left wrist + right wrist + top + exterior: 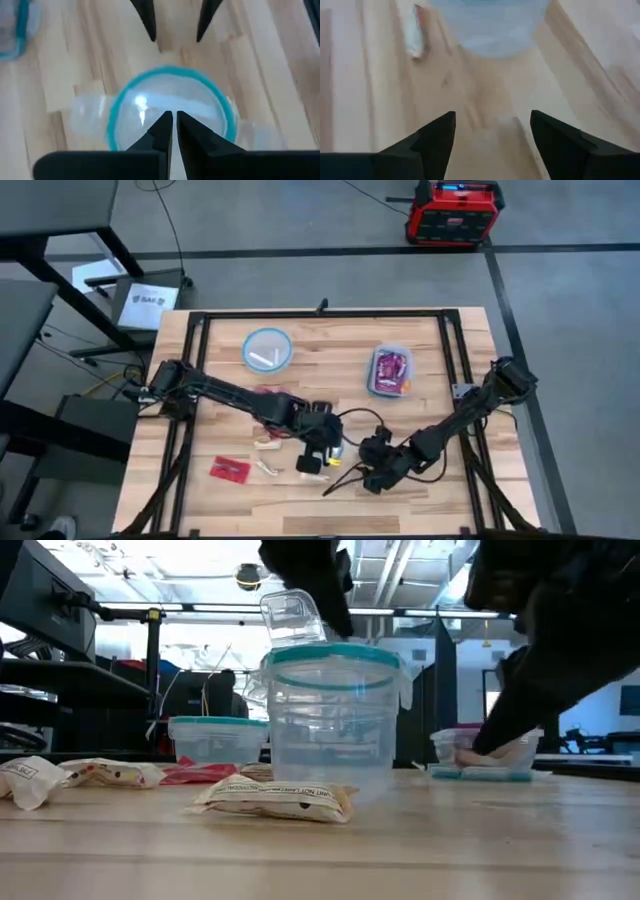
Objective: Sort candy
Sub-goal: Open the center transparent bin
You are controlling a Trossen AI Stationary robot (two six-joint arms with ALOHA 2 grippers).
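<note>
The left gripper (pixel 316 448) is being held low over the near middle of the table, directly above a clear round tub (pixel 170 117) with a teal rim; in the left wrist view its fingers (pixel 162 132) are seen pressed almost together, and whether anything thin is being pinched between them cannot be told. That placement over the tub's mouth is judged to be for dropping a sweet in. The right gripper (pixel 378 470) is being held just beside it, nearer the table's front edge, with its fingers (pixel 437 137) spread wide and nothing between them, probably so that it is ready for the next pick. The candy is being left in several places: a white stick (pixel 265 358) in the round container (pixel 250 352) at the far side, red and purple packets (pixel 390 370) in the rectangular container (pixel 378 386) to the right, a red packet (pixel 230 469) near the front left, and cream packets (pixel 268 444) beside the left arm. In the low view one cream packet (pixel 275 798) is seen lying just in front of the tub. The two grippers are being crowded together, so a reach for the loose packets is likely to be hindered by the left arm. A red case (pixel 453 210) is standing on the floor beyond the table.
</note>
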